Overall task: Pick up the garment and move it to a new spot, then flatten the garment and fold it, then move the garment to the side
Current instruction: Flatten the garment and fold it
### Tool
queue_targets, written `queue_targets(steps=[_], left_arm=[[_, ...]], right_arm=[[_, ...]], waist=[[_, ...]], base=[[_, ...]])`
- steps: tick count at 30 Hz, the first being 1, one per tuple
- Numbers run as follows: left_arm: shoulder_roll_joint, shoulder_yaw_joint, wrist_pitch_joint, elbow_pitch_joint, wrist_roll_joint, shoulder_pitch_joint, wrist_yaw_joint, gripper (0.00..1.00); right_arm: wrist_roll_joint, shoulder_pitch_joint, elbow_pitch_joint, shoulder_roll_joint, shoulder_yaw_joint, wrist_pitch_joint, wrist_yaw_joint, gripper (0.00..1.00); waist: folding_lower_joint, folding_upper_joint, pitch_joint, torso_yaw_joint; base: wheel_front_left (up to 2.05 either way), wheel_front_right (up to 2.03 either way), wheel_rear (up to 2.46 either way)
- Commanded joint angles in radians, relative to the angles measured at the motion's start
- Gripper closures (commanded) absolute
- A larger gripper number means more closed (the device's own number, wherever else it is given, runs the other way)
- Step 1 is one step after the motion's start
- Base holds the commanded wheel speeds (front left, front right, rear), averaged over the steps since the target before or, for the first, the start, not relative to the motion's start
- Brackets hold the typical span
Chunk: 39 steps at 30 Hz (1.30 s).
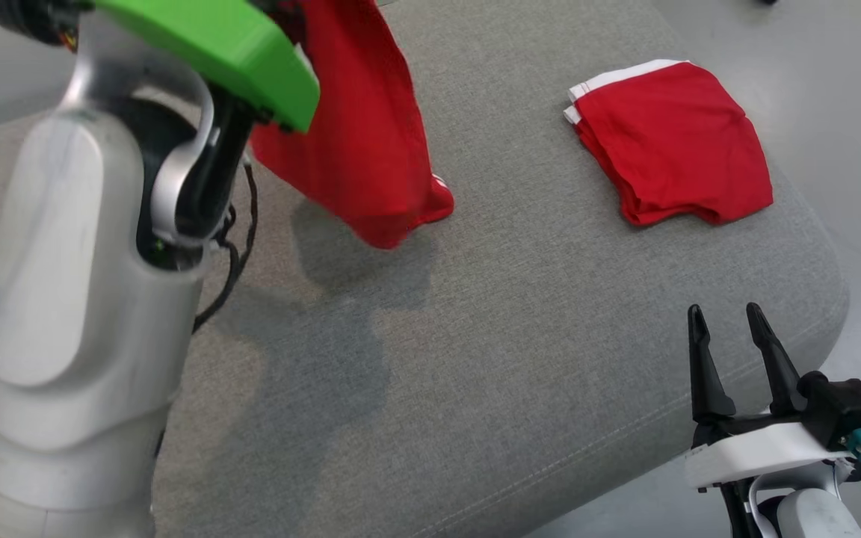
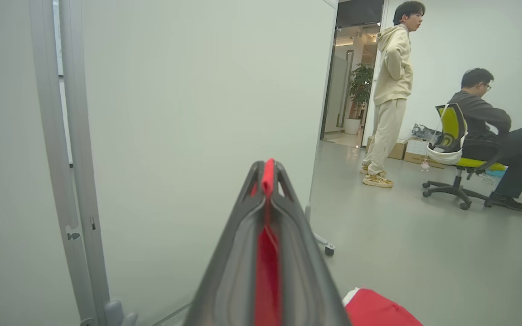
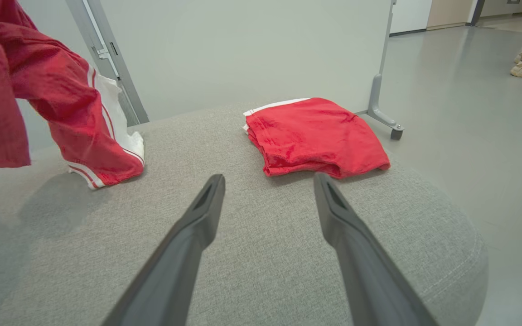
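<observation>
The left tool (image 2: 268, 176) is clamped on a fold of the red garment (image 1: 359, 142), which hangs well to the left of the folded red cloth (image 1: 673, 142) (white trim along one edge). The garment's lower end reaches down to the grey table (image 1: 475, 359). The right tool (image 1: 729, 329), fingers apart and holding nothing, sits nearer the robot than the folded red cloth.

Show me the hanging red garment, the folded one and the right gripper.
hanging red garment (image 1: 359, 142), head view, middle of the drape
folded red garment (image 1: 673, 142), head view, top layer's centre
right gripper (image 1: 723, 308), head view, midway between its fingertips
</observation>
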Motion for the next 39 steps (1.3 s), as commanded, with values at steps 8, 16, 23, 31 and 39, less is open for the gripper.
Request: queue_targets(steps=[8, 16, 23, 31, 39], left_arm=[[0.019, 0.038, 0.1, -0.353, -0.164, 0.441, 0.103, 1.0], [0.103, 0.253, 0.101, -0.412, -0.344, 0.743, 0.127, 1.0], [0.222, 0.412, 0.063, -0.219, -0.372, 0.753, 0.069, 1.0], [0.37, 0.369, 0.034, 0.133, -0.214, 0.565, 0.023, 1.0], [0.375, 0.366, -0.168, 0.431, -0.094, 0.403, 0.073, 0.0]], right_arm=[[-0.007, 0.015, -0.001, -0.001, -0.011, 0.0, -0.002, 0.0], [-0.042, 0.008, -0.002, -0.001, -0.013, 0.0, -0.002, 0.0], [-0.061, -0.002, 0.001, -0.001, -0.007, 0.0, -0.002, 0.0], [-0.074, -0.021, 0.012, -0.001, 0.018, 0.0, -0.002, 0.0], [-0.054, -0.025, 0.017, -0.001, 0.034, 0.0, -0.002, 0.0]], waist=[[0.0, -0.0001, -0.03, 0.083], [0.0, -0.0001, -0.019, 0.142], [0.0, -0.0001, -0.01, 0.186], [0.0, -0.0001, -0.001, 0.213], [0.0, -0.0001, 0.018, 0.19]], base=[[0.0, 0.0, 0.0], [0.0, 0.0, 0.0], [0.0, 0.0, 0.0], [0.0, 0.0, 0.0], [0.0, 0.0, 0.0]])
